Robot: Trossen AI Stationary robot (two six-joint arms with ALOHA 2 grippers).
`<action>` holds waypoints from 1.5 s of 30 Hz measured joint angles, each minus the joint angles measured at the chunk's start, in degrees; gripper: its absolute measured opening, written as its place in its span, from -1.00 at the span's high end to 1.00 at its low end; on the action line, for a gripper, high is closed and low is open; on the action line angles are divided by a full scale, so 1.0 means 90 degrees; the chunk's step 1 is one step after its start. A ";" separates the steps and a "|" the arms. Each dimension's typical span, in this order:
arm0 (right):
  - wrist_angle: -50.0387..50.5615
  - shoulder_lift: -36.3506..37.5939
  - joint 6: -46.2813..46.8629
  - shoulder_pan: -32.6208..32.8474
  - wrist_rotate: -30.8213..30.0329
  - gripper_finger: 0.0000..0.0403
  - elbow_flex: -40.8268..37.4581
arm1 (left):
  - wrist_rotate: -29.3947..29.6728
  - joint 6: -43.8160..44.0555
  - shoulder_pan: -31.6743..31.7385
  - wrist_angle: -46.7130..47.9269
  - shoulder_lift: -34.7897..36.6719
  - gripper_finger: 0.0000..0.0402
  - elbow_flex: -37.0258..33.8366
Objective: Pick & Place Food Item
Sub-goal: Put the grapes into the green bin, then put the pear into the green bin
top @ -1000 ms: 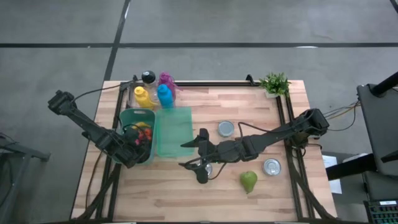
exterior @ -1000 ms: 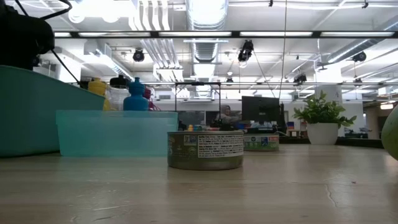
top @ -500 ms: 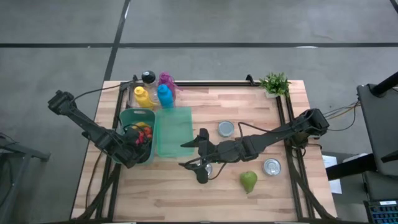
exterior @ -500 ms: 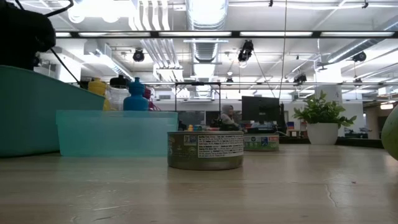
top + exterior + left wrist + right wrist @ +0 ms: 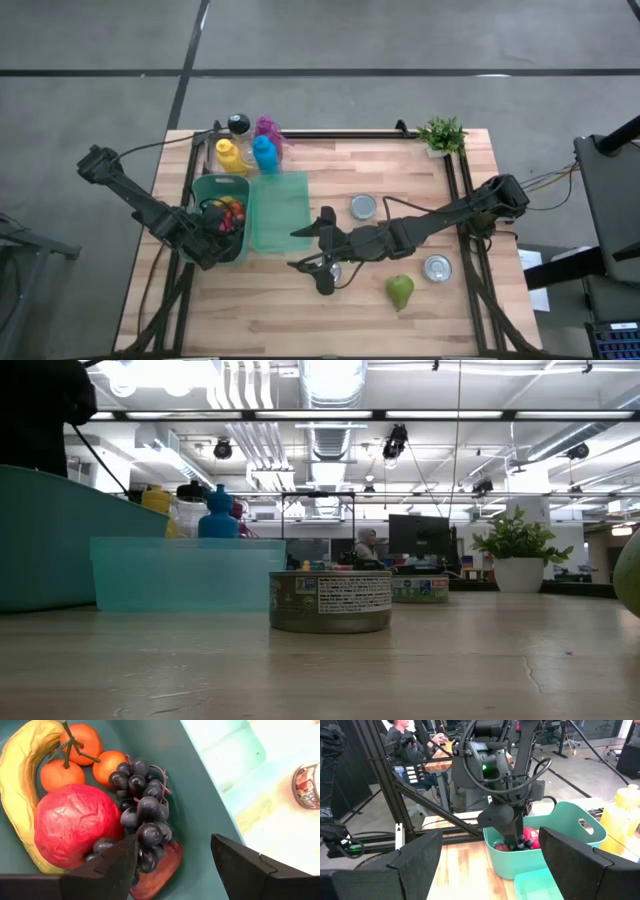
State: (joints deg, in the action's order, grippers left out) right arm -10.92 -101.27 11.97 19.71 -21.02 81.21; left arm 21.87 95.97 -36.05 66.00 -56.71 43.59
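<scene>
A teal bin [image 5: 205, 190] at the table's left holds a banana [image 5: 17, 795], oranges [image 5: 80, 750], a red fruit [image 5: 75, 822] and dark grapes [image 5: 142, 815]. My left gripper [image 5: 175, 855] is open, pointing down into the bin just above the grapes; one finger [image 5: 112, 867] stands beside the bunch's lower end, and I cannot tell whether it touches. It also shows in the high view [image 5: 212, 232]. My right gripper [image 5: 310, 248] is open and empty above the table's middle, by a can [image 5: 338, 270]. A green pear [image 5: 400, 291] lies on the table at the near right.
A clear green container [image 5: 278, 212] stands right of the bin. Bottles [image 5: 245, 150] stand at the far left and a potted plant [image 5: 442, 133] at the far right. Two more cans [image 5: 364, 207] [image 5: 437, 267] stand on the table. A person [image 5: 400, 735] sits beyond the table.
My left gripper has shifted slightly over the bin, and a little more of the fruit shows in the high view. My right arm has kept still.
</scene>
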 joint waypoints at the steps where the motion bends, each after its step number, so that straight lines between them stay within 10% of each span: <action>1: 0.0000 0.0000 0.0000 0.0000 0.0000 -0.63 0.0000 | -0.0003 0.0001 0.0000 0.0002 0.0000 -0.27 0.0000; 18: 0.0000 0.0000 0.0000 0.0002 0.0000 -0.63 0.0000 | -0.0001 0.0033 0.0000 0.0800 0.0087 -0.27 0.0714; 29: 0.0000 0.0000 0.0000 0.0000 0.0000 -0.63 0.0000 | 0.2125 -0.2927 -0.0146 -0.1364 0.0083 -0.27 0.0704; 45: 0.0000 0.0000 0.0000 0.0002 0.0000 -0.63 0.0000 | 0.2183 -0.5884 -0.0369 -0.3266 0.0122 -0.27 0.0690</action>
State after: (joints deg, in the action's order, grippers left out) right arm -10.92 -101.27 11.97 19.73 -21.02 81.21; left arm 41.52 43.01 -39.37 36.61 -55.61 49.80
